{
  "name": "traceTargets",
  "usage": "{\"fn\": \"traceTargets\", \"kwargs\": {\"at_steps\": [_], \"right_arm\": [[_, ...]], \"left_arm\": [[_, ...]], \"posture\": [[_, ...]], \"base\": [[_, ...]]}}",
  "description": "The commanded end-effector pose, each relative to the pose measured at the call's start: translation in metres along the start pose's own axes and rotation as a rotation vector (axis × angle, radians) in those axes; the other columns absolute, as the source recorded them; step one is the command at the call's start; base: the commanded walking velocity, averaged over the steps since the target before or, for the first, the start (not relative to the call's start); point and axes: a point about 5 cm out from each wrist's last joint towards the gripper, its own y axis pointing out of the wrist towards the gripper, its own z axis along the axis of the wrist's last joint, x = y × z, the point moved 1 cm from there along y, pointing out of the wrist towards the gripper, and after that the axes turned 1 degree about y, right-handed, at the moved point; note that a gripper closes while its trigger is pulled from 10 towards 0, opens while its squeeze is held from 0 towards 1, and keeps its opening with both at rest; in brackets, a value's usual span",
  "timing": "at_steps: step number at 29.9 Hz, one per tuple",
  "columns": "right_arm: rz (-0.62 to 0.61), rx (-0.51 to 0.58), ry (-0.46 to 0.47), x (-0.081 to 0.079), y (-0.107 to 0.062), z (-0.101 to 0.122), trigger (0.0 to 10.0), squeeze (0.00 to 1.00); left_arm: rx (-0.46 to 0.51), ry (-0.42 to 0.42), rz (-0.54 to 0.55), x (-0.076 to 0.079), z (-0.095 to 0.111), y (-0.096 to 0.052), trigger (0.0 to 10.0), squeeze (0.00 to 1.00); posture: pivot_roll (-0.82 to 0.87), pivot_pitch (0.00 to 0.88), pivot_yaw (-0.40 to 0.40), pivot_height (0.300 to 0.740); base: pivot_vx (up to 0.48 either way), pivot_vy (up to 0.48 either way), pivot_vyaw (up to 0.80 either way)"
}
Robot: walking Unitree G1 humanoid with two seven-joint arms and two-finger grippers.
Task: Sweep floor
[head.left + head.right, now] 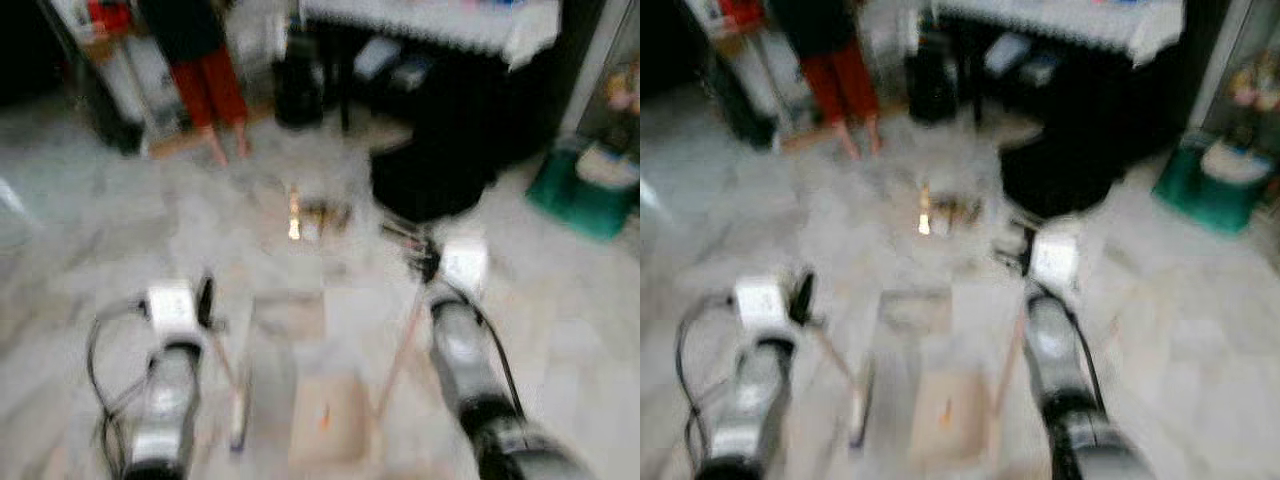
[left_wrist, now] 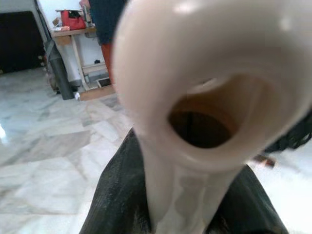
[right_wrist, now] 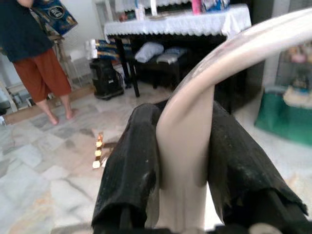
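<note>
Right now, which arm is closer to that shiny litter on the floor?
Right. The right gripper, jaws shut on a cream handle, reaches further forward, nearer the shiny litter. The left gripper sits further back.

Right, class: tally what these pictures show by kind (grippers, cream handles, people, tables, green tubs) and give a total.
Grippers: 2 (left gripper, right gripper)
Cream handles: 2 (left handle, right handle), one clamped in each gripper
People: 1 (person)
Tables: 2 (white-clothed table, wooden table)
Green tubs: 1 (tub)
Total: 8
</note>
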Motion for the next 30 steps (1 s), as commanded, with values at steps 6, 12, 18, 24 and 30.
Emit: {"fn": "traceTargets", "kwargs": {"at_steps": [6,12,18,24,30], "right_arm": [[0.053,0.043,0.018,-0.016,0.004,0.012,10.0,0.0],[0.069,0.045,0.019,-0.018,0.004,0.012,10.0,0.0],[0.074,0.048,0.019,-0.019,0.004,0.013,10.0,0.0],[0.081,0.049,0.021,-0.019,0.004,0.012,10.0,0.0],[0.086,0.048,0.018,-0.019,0.002,0.011,10.0,0.0]], "left_arm": [[0.053,0.023,0.038,-0.012,0.01,0.001,10.0,0.0],[0.059,0.024,0.05,-0.016,0.011,0.001,10.0,0.0],[0.057,0.017,0.057,-0.016,0.009,0.001,10.0,0.0],[0.036,0.0,0.077,-0.019,0.003,-0.003,10.0,0.0],[0.038,0.007,0.078,-0.022,0.003,-0.005,10.0,0.0]], "posture": [[0.02,0.0,0.083,0.74],[0.02,0.0,0.077,0.74],[0.01,0.0,0.073,0.74],[0.01,0.0,0.071,0.74],[0.01,0.0,0.069,0.74]], "base": [[0.302,0.0,0.0],[0.343,0.0,0.0],[0.354,0.0,0.0],[0.357,0.0,0.0],[0.364,0.0,0.0]]}}
